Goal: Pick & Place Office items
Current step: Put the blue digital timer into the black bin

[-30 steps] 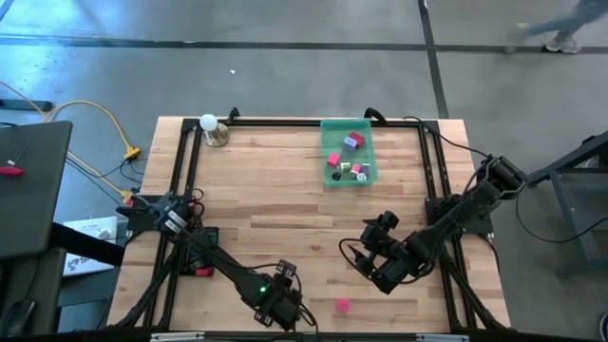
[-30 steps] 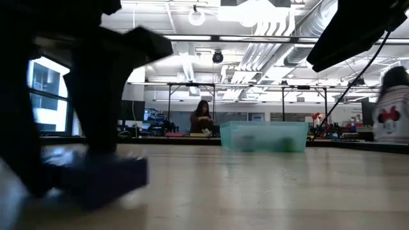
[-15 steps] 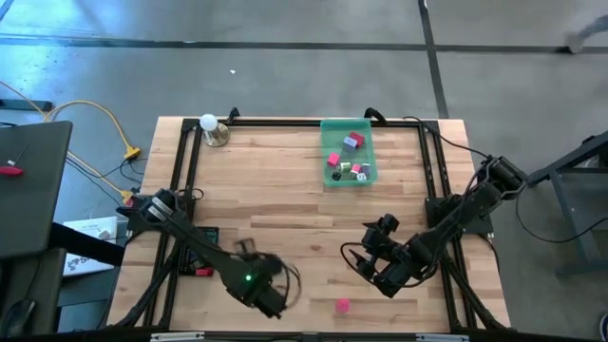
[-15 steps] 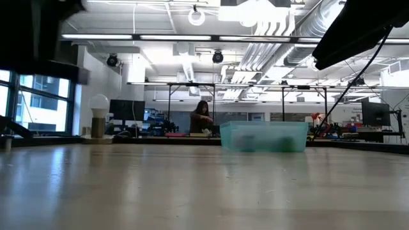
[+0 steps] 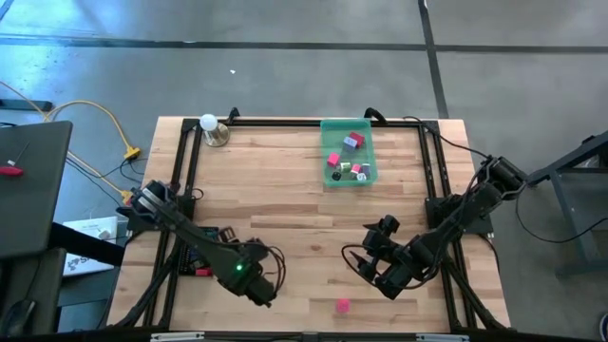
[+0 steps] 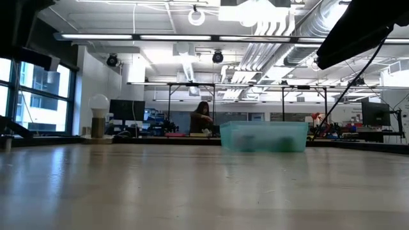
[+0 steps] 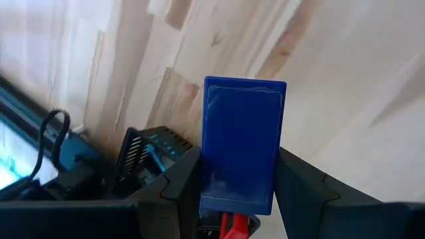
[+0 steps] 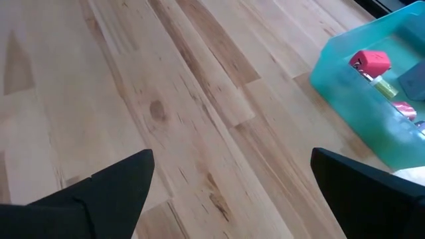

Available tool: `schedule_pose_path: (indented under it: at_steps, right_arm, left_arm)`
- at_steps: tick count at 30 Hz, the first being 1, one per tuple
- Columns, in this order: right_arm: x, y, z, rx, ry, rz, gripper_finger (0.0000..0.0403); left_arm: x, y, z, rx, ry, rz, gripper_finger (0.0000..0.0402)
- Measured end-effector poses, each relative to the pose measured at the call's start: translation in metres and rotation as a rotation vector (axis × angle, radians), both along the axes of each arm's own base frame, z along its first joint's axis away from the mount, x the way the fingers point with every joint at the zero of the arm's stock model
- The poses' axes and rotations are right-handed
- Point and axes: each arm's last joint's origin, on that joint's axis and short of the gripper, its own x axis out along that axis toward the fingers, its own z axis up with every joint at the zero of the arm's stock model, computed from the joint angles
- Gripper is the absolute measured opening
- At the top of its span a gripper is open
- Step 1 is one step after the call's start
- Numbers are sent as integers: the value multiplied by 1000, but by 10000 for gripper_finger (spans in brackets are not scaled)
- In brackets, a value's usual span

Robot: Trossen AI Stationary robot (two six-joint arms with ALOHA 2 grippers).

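My left gripper hangs over the near left part of the table, shut on a flat blue piece, one of the office items. A pink block lies alone on the wood by the near edge. Several more small items lie in the translucent green tray at the far middle; the right wrist view shows a red one inside. My right gripper hovers open over the near right part, nothing between its fingers. My left gripper pinches the blue piece between its two fingers, one on each long edge, at the end nearer the wrist. The fingers point steeply down and lie along the piece. Its free end sticks out past the fingertips, clear of the table.
A white ball on a round metal base stands at the far left corner. A black tray with a red thing sits on the left frame; the left wrist view shows it too. Bare wood lies between the arms.
My left gripper has risen from the table's near edge and gone toward the left and far side, rolling its wrist about. The blue piece, which lay on the wood between its fingers, is now lifted clear. My right gripper has kept still.
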Motion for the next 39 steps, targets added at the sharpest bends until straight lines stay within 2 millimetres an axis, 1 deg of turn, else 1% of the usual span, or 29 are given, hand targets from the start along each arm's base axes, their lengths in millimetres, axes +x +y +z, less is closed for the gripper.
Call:
schedule_pose_path:
  at_steps: [3,5,11,16,20,22,25,28,32,34,39]
  right_arm:
    - [0,0,0,-1,-1,0,395]
    - [0,0,0,-2,0,1,395]
    - [-1,1,0,-2,-1,6,395]
    - [-1,1,0,-5,-3,5,395]
    - [-1,1,0,-4,-3,5,395]
    - [-1,1,0,-4,-3,5,395]
    - [-1,1,0,-4,-3,4,395]
    - [-1,1,0,-4,-4,4,395]
    - [-1,1,0,-4,-4,4,395]
    - [-1,1,0,-4,-4,4,395]
    - [-1,1,0,-4,-4,4,395]
  left_arm:
    - [-6,4,-3,10,14,33,142]
    - [-15,8,-5,19,28,53,142]
    - [-56,22,-7,40,29,181,142]
    - [-90,34,-7,56,3,387,142]
    - [-109,36,-10,62,-10,560,142]
    - [-114,34,-13,62,-22,609,142]
    - [-120,33,-18,58,-36,636,142]
    - [-120,30,-24,39,-51,638,142]
    - [-120,32,-32,42,-46,666,142]
    - [-122,34,-39,48,-32,680,142]
    - [-122,33,-57,1,-42,664,142]
